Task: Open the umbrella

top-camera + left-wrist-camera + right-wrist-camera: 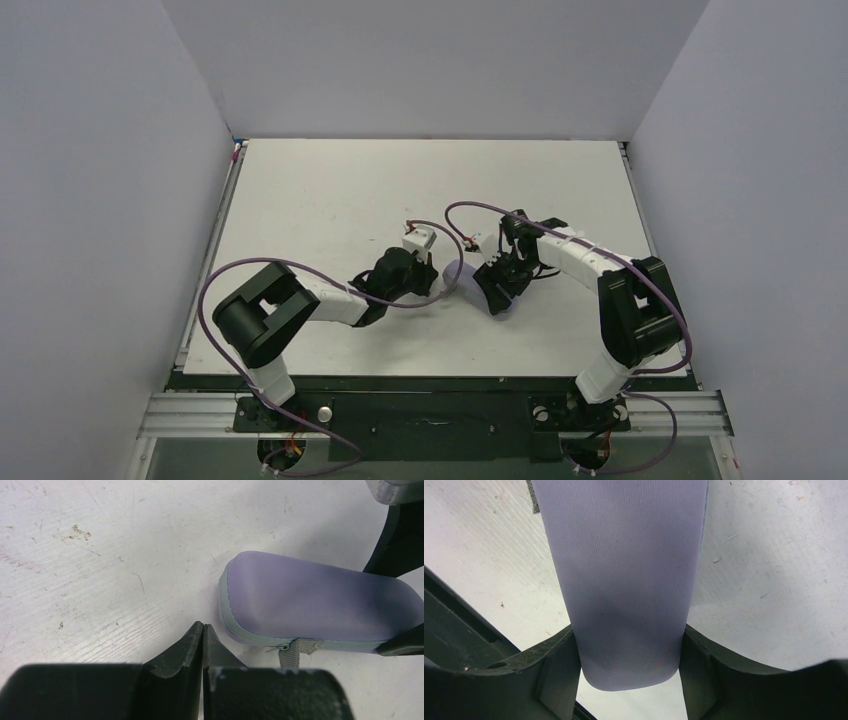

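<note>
Our right jaws clamp the lavender pouch (624, 580), which lies on the surface (125, 555); our left jaws are pressed together beside its pull tab (300, 647). The umbrella is presumably inside — nothing unzipped, everything left to do.

The umbrella case (320, 600) is lavender cloth, finely ribbed in its weave and matt, with a smoother grey-green piped seam (223, 597) and a coarse grey webbing loop (299, 646). The desk (100, 570) is white, matt and worn (streaky grain, fine scratches, a few brownish flecks). The left hand (202, 632) and right hand (629, 647) are matt black plastic, faintly rough along the edges.
</note>
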You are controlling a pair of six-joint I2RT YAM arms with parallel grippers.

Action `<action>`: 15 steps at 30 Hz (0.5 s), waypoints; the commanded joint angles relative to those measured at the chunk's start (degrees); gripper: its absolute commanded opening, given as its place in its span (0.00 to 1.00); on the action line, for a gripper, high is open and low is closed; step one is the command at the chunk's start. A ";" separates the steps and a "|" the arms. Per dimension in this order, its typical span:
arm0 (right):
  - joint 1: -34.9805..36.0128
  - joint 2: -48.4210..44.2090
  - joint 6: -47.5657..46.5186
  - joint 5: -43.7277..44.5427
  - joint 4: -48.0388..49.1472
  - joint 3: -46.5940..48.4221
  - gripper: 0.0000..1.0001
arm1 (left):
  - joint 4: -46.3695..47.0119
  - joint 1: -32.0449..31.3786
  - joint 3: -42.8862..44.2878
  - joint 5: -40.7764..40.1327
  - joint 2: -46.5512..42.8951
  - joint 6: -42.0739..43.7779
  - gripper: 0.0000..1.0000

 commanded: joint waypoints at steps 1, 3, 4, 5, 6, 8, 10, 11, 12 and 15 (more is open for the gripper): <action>-0.39 1.31 -2.88 0.56 -2.66 -0.94 0.07 | 2.61 0.79 -0.77 -0.80 -2.04 2.34 0.00; -0.40 1.37 -2.84 0.63 -2.71 -0.93 0.06 | 3.81 1.66 -1.57 1.01 -2.30 2.78 0.00; -0.49 1.58 -2.46 0.65 -2.78 -0.67 0.06 | 4.89 1.78 -1.93 3.41 -2.66 3.40 0.00; -0.60 1.63 -2.22 0.44 -2.79 -0.58 0.06 | 5.13 1.82 -2.42 4.95 -2.94 4.14 0.00; -0.72 1.77 -1.69 0.02 -2.84 -0.32 0.06 | 5.41 1.73 -2.62 7.64 -3.52 4.39 0.00; -0.75 1.91 -0.94 -0.37 -2.84 0.12 0.05 | 5.44 1.00 -3.31 9.74 -4.35 4.65 0.04; -0.71 2.30 -0.07 -0.87 -2.93 0.65 0.05 | 5.56 -0.18 -3.87 10.30 -4.99 5.15 0.15; -0.76 2.47 0.16 -1.07 -3.00 0.87 0.05 | 5.64 -1.06 -4.13 9.97 -5.07 5.28 0.17; -0.76 2.64 0.49 -1.48 -3.16 1.17 0.05 | 5.70 -1.47 -4.20 9.72 -5.09 5.35 0.22; -0.82 3.45 0.79 -1.97 -3.54 1.83 0.04 | 5.97 -3.06 -3.53 7.75 -4.42 4.83 0.27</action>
